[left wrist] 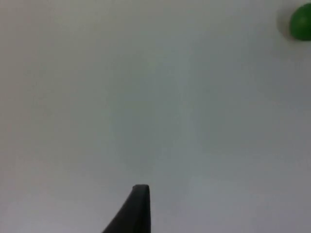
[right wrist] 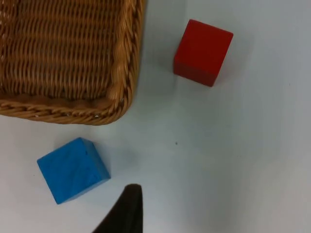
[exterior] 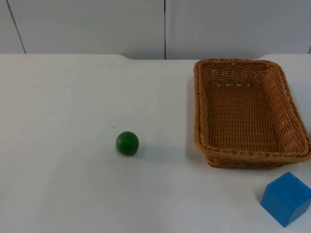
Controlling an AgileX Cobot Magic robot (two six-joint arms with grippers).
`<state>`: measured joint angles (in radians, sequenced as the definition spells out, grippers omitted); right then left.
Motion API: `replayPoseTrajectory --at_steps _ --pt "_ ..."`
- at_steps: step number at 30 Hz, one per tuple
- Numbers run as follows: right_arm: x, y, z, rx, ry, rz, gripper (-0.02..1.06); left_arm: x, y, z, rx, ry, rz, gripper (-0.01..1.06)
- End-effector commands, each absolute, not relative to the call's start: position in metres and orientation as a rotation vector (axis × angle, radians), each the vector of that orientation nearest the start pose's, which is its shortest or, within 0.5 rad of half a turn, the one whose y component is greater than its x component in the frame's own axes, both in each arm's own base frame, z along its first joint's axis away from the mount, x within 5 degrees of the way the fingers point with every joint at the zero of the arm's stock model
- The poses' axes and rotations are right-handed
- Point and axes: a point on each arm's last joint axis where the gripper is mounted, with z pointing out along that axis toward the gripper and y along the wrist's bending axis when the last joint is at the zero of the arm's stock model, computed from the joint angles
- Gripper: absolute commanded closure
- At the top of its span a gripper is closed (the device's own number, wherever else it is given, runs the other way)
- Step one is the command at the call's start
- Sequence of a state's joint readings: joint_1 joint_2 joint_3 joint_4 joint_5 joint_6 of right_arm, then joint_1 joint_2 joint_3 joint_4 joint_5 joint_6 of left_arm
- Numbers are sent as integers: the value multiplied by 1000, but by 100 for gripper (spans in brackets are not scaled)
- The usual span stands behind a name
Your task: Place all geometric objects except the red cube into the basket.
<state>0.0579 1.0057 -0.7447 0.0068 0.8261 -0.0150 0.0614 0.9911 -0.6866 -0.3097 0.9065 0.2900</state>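
A green ball (exterior: 127,143) rests on the white table, left of the wicker basket (exterior: 243,160); it also appears far off in the left wrist view (left wrist: 301,22). A blue cube (exterior: 286,198) sits near the table's front right, just in front of the basket's near corner, and lies close to my right gripper's fingertip (right wrist: 127,208) in the right wrist view (right wrist: 73,169). A red cube (right wrist: 202,52) stands beside the basket's rim (right wrist: 127,73). One black fingertip (left wrist: 138,208) of my left gripper hangs over bare table. The basket holds nothing.
A grey partition wall (exterior: 165,26) closes the table at the back. Open white table surface (exterior: 58,121) stretches to the left of the ball.
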Motion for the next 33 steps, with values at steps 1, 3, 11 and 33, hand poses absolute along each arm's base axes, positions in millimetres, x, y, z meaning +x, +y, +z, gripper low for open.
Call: replayPoseTrajectory --at_steps 1,3,11,33 --pt "182 10 286 -82 2556 27 -1 178 -17 270 170 2634 -343 7" --pt "182 10 286 -82 2556 27 -1 195 -21 269 212 2653 -379 9" --pt "182 10 286 -84 2556 21 -1 258 -64 266 482 2689 -275 9" --pt "183 10 286 -84 2553 22 -1 365 -194 151 897 2828 -108 9"
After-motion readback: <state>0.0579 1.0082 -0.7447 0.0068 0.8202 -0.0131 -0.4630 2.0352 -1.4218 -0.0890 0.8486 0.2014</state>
